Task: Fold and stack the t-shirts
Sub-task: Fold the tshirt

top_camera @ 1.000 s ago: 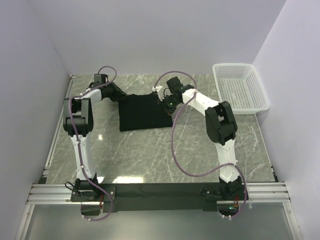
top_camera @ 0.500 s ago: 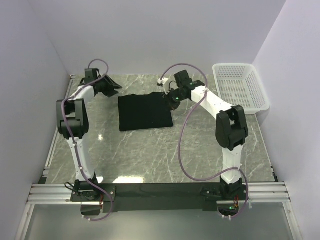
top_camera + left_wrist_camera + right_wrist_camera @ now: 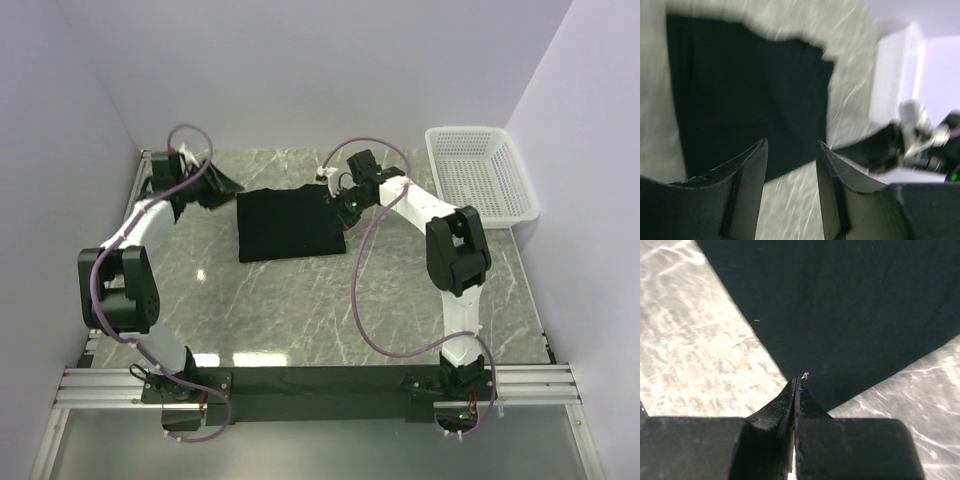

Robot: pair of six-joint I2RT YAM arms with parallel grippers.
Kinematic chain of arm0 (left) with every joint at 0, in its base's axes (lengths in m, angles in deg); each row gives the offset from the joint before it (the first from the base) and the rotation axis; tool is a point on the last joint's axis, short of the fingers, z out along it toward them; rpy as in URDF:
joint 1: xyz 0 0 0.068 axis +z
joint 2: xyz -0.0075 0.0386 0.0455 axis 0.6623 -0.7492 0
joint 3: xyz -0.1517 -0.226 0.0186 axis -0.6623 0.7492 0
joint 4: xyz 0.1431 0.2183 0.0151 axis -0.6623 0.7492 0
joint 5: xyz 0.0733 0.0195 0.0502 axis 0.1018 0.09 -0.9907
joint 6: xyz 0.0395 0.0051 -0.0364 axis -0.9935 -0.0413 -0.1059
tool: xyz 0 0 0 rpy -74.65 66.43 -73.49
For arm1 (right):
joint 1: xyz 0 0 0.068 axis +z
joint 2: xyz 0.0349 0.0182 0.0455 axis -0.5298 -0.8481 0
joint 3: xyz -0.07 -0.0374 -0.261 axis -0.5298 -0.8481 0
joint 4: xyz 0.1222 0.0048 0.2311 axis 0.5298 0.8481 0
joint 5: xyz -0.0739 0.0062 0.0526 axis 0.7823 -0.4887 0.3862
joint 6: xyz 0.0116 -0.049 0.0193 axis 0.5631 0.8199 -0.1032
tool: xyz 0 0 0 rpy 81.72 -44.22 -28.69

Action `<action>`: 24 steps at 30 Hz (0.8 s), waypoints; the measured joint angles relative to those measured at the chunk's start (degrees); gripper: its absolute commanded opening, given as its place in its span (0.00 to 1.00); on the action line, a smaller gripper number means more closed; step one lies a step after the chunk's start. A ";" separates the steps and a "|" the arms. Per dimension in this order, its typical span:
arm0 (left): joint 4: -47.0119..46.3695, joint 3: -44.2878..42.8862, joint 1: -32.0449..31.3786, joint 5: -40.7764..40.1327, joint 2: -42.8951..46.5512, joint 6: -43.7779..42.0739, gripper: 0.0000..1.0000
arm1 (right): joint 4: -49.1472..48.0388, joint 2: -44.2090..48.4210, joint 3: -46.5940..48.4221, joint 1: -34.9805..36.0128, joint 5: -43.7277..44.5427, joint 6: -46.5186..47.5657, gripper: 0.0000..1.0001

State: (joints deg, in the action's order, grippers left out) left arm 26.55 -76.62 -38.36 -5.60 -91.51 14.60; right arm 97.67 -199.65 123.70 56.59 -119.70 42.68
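A folded t-shirt (image 3: 290, 226) is laid at the back middle of the desk (image 3: 300, 310), the left tool (image 3: 790, 150) to its left, the right tool (image 3: 797, 382) at its right edge. A basket (image 3: 482, 176) is set far right.

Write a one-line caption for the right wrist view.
Right gripper, shut, at the edge of a black t-shirt lying flat on the marble-patterned table.

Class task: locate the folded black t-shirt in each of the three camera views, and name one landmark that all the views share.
Top external: the t-shirt lies at the far middle of the marbled tabletop.
Left wrist: it fills the upper left, beyond the open left gripper.
Right wrist: it spans the top and right, just past the shut right gripper.
Shared landmark: the marbled tabletop bordering the t-shirt.
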 measured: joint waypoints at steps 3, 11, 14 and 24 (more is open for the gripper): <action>0.35 7.28 -0.55 0.13 1.07 -0.28 0.48 | 0.76 -3.96 1.40 0.11 1.07 -1.16 0.00; -0.79 19.30 -1.31 0.96 3.67 0.33 0.47 | 3.13 -11.15 7.06 0.44 4.57 -4.70 0.00; -1.53 19.61 -2.01 0.90 4.35 0.28 0.47 | 3.19 -10.73 7.04 0.48 5.18 -4.68 0.00; 2.80 19.71 -2.29 -8.87 11.82 -1.40 0.54 | 3.93 5.31 6.25 -4.57 1.09 -4.31 0.28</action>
State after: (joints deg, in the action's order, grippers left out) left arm 29.35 -56.90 -40.66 -14.47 -79.68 13.20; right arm 101.61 -194.34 129.95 52.02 -118.60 38.38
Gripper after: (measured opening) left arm 0.502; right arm 0.237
